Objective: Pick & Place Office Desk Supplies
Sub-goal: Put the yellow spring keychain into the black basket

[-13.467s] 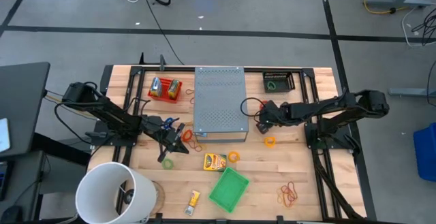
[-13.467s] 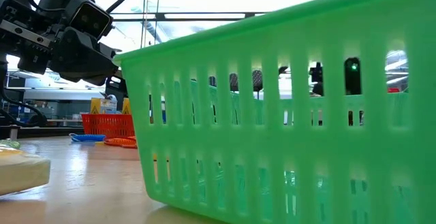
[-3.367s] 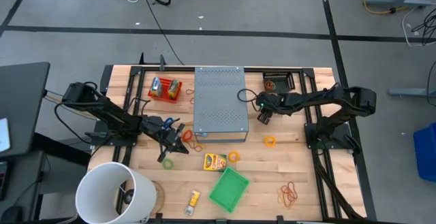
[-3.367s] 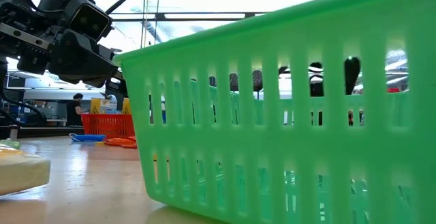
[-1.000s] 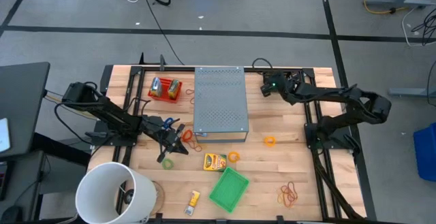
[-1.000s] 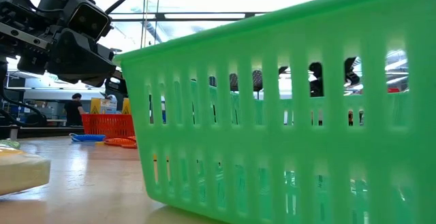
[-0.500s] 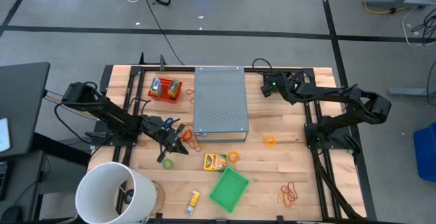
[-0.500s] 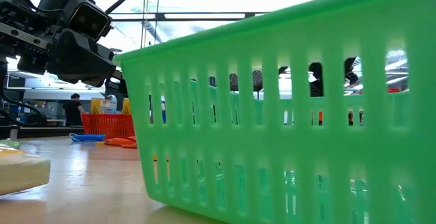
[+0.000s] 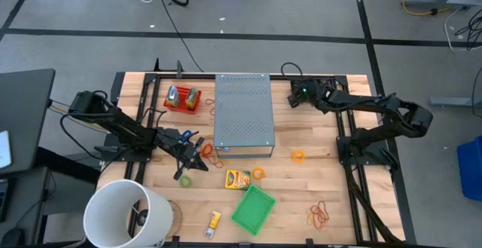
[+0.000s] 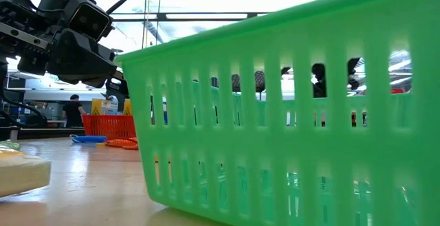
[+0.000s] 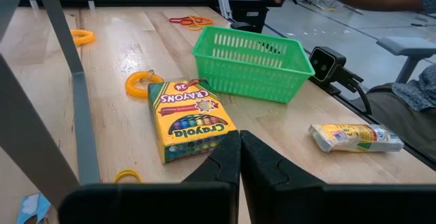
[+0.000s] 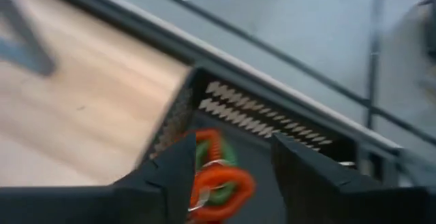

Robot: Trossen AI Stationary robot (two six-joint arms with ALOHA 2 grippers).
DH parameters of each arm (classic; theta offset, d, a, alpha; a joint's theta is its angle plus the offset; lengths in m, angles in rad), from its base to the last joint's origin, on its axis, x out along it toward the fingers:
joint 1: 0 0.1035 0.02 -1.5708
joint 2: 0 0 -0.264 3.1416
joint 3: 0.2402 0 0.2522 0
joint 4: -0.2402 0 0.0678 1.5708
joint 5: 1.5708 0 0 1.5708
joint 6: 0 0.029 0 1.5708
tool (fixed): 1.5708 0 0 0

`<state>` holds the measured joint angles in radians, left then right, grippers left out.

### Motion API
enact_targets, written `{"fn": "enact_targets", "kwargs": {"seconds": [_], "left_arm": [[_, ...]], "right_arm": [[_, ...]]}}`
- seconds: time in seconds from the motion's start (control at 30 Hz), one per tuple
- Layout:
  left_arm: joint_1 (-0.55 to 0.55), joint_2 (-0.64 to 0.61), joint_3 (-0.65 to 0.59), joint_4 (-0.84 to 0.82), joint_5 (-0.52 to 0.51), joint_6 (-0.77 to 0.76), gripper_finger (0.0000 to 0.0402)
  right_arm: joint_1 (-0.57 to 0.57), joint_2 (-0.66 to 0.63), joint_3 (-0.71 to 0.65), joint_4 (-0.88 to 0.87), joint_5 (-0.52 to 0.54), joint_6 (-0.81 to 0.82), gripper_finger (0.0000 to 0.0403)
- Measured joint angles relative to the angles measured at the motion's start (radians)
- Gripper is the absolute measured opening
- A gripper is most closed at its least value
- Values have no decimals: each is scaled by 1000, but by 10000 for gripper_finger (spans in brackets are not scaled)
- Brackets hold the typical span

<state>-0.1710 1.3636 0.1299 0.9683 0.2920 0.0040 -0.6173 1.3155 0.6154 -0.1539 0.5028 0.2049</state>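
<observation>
— Where's the right gripper (image 12: 228,176) now?
— Up at about one o'clock on the table (image 9: 316,172), over the black tray (image 9: 310,90). Its fingers (image 12: 170,176) stand apart, nothing between them. Right under the gap an orange coil (image 12: 216,176) lies in the tray on a green one (image 12: 228,152).
— And the left one?
— The left gripper (image 9: 188,163) sits around eight o'clock, near the grey box (image 9: 242,112), fingers pressed together and empty. Just ahead of it lies the crayon box (image 11: 191,117), with an orange loop (image 11: 139,82) touching its far corner.
— Other supplies?
— The green basket (image 9: 252,208) at six o'clock, a small packet (image 9: 214,219) beside it, a bunch of bands (image 9: 320,215) near five, one orange loop (image 9: 299,156) at three. The red bin (image 9: 182,98) is at eleven, the bucket (image 9: 124,214) at seven.
</observation>
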Motion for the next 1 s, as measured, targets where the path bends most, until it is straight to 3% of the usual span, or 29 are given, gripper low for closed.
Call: {"fn": "enact_targets", "kwargs": {"seconds": [0.13, 0.43, 0.73, 1.0], "left_arm": [[0, 0, 0, 0, 0, 0, 8], [0, 0, 0, 0, 0, 2, 8], [0, 0, 0, 0, 0, 2, 8], [0, 0, 0, 0, 0, 3, 8]], "right_arm": [[31, 0, 0, -54, -94, 24, 207], [171, 0, 0, -307, -173, 114, 186], [351, 0, 4, -370, -289, 249, 185], [530, -1, 171, -661, -321, 385, 185]]}}
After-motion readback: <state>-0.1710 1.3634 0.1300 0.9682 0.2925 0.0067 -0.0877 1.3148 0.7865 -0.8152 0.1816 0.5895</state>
